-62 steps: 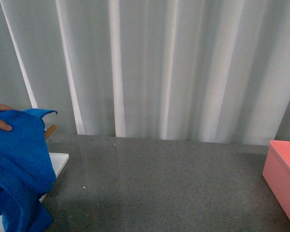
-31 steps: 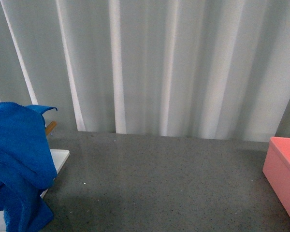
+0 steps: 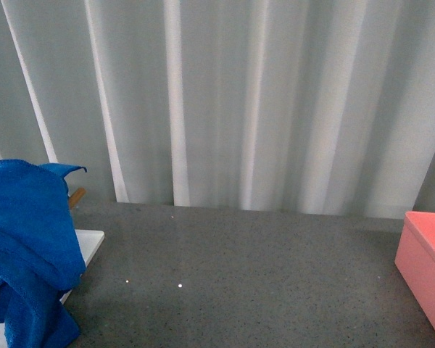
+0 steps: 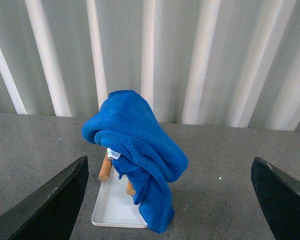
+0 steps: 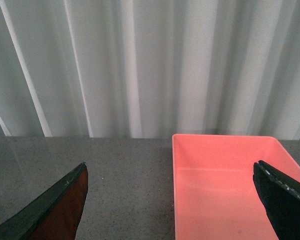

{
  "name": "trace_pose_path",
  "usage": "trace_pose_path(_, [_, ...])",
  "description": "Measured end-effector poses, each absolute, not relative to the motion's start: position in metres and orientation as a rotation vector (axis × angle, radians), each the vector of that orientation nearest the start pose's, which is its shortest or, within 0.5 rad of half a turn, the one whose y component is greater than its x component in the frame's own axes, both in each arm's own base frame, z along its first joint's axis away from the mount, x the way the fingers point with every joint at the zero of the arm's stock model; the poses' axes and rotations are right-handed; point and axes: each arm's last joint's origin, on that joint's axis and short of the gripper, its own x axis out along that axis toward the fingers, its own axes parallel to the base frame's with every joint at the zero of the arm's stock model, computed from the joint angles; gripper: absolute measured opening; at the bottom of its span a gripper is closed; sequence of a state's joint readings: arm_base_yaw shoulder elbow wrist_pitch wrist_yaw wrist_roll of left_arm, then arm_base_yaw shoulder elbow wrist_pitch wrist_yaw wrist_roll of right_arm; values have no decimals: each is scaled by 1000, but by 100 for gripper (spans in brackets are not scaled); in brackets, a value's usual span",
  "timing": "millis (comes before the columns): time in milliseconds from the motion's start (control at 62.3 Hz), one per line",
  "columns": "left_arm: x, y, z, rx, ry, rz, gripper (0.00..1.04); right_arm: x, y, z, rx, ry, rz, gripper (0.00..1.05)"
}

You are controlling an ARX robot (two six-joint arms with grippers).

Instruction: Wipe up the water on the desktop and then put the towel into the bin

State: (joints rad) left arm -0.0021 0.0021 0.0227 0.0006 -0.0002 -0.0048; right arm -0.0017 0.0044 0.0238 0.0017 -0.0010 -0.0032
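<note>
On the far left of the speckled, dark grey, stone-like desktop, the thick royal-blue terry towel hangs draped over two wooden rods that stand on a small white rectangular base plate. Well apart from it, at the right edge, sits the salmon-pink rectangular plastic bin. A pleated white curtain backs the desk. The left gripper faces the towel and the right gripper faces the bin. Each has its dark fingers spread wide, holding nothing.
</note>
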Motion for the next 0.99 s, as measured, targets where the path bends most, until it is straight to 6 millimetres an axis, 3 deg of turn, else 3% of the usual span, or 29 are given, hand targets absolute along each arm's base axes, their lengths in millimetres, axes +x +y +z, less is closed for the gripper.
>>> trace_pose_path(802, [96, 0, 171, -6, -21, -1, 98, 96, 0, 171, -4, -21, -1, 98])
trace_pose_path(851, [97, 0, 170, -70, 124, 37, 98, 96, 0, 171, -4, -21, -1, 98])
trace_pose_path(899, [101, 1, 173, -169, 385, 61, 98, 96, 0, 171, -4, -21, -1, 98])
trace_pose_path(947, [108, 2, 177, -236, 503, 79, 98, 96, 0, 171, -3, -22, -1, 98])
trace_pose_path(995, [119, 3, 186, -259, 515, 63, 98, 96, 0, 171, -4, -22, 0, 98])
